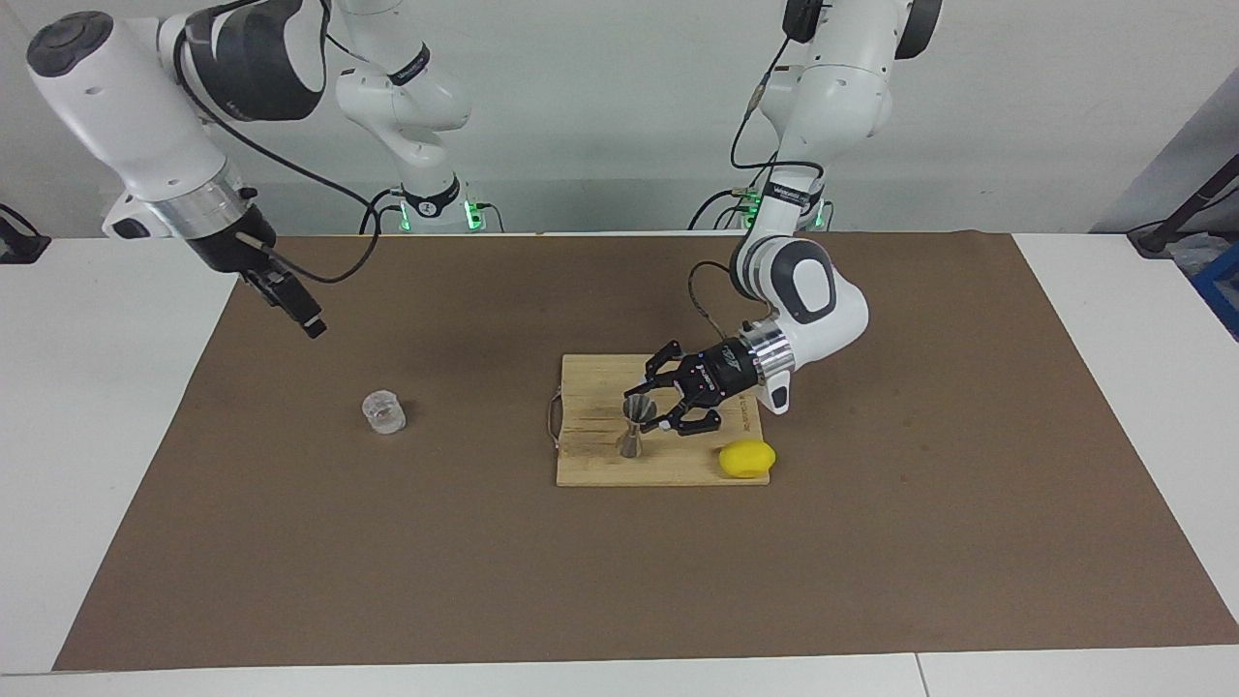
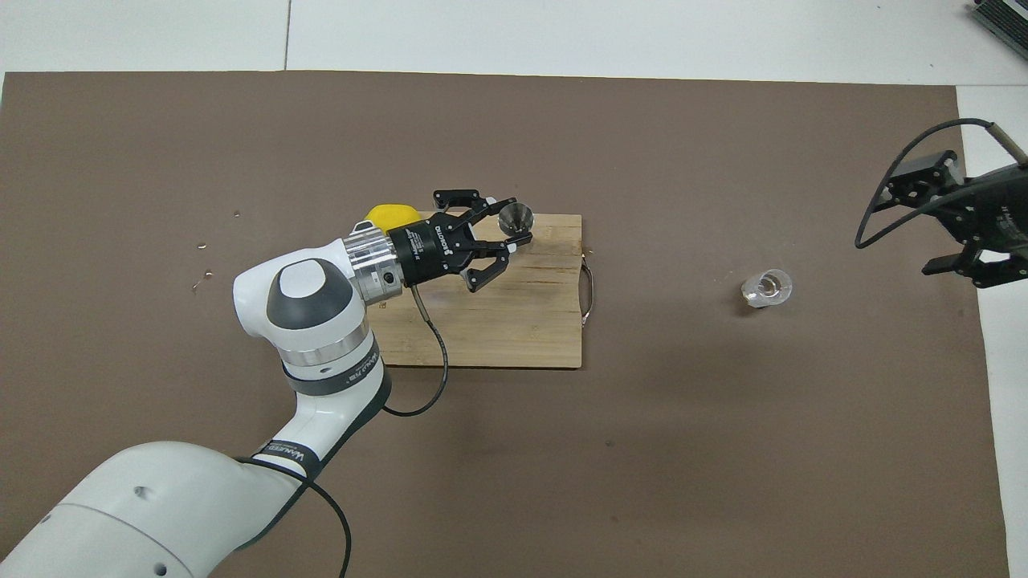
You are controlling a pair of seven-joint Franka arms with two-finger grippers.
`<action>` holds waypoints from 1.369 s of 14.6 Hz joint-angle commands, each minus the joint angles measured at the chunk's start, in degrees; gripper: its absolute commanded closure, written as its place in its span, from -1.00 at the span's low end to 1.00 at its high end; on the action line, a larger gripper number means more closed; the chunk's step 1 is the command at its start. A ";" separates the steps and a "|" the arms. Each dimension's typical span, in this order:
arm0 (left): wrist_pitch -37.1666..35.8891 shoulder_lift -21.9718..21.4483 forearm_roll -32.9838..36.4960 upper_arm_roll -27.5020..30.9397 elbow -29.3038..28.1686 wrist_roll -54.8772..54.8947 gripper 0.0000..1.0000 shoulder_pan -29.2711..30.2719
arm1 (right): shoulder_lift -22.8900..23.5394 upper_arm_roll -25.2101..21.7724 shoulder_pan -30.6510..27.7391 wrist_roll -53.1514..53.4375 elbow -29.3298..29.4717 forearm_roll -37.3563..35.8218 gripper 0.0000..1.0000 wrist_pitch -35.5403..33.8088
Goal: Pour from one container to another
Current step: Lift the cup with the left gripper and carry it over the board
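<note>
Upright, the metal jigger (image 1: pixel 634 426) is held above the board (image 1: pixel 600 465), near a lemon (image 1: pixel 746 458); the left gripper (image 1: pixel 656 413), reaching in sideways, pinches its waist; the clear glass (image 1: pixel 384 411) sits on the mat toward the right arm's end; the right gripper (image 2: pixel 940 217) hangs raised, fingers spread, empty.

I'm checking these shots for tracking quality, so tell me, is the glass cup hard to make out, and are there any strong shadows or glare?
Facing view: the glass cup is pale and see-through but readable against the brown mat; shadows are soft. Overhead view: the cup shows bright highlights on its rim, and the jigger a mild metallic sheen; no harsh glare.
</note>
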 commanded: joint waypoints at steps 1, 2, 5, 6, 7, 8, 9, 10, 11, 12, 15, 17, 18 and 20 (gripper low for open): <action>1.11 0.31 -1.53 0.85 0.24 -0.39 1.00 -1.71 | 4.52 0.59 -2.59 5.07 0.44 3.61 -1.00 2.29; 1.11 0.31 -1.53 0.85 0.15 -0.39 1.00 -1.71 | 5.84 0.59 -3.20 6.30 0.36 4.49 -1.00 2.82; 1.20 0.40 -1.36 0.93 -0.02 -0.39 1.00 -1.80 | 9.00 0.59 -4.17 10.09 -0.17 8.01 -1.00 4.05; 1.20 0.40 -1.18 0.93 -0.11 -0.39 1.00 -1.80 | 9.88 0.59 -4.26 10.00 -0.61 8.27 -1.00 4.67; 1.20 0.31 -1.09 0.93 -0.11 -0.39 1.00 -1.80 | 9.89 0.59 -4.70 10.00 -2.87 8.36 -1.00 7.11; 1.28 0.40 -1.09 0.93 -0.11 -0.22 1.00 -1.80 | 9.63 0.68 -4.87 9.92 -5.86 8.45 -1.00 10.44; 2.15 0.40 -1.00 0.93 -0.11 0.05 1.00 -1.97 | 9.63 0.68 -4.96 9.92 -7.89 10.45 -1.00 12.21; 3.12 0.49 -0.92 1.11 -0.20 0.05 1.00 -2.93 | 9.89 0.59 -4.96 10.00 -8.60 13.69 -1.00 12.67; 3.22 0.49 -0.91 1.11 -0.20 0.05 1.00 -3.03 | 10.41 0.59 -5.31 10.00 -8.70 14.86 -1.00 12.50; 3.22 0.49 -0.91 1.11 -0.20 0.05 1.00 -3.03 | 11.03 0.68 -5.66 9.83 -9.57 15.04 -1.00 12.41; 3.65 0.49 -0.91 1.11 -0.29 0.14 0.88 -3.21 | 11.30 0.59 -7.24 9.48 -12.64 19.08 -1.00 12.41; 3.83 0.49 -0.91 1.11 -0.37 0.05 0.49 -3.21 | 11.91 0.59 -8.30 6.86 -13.53 19.18 -1.00 12.23; 3.83 0.49 -0.91 1.11 -0.37 0.05 0.35 -3.21 | 12.17 0.59 -8.48 4.58 -13.62 19.70 -1.00 12.14; 4.36 0.58 -0.91 1.11 -0.46 0.05 -0.15 -3.21 | 13.23 0.68 -9.61 3.42 -13.97 22.41 -1.00 11.88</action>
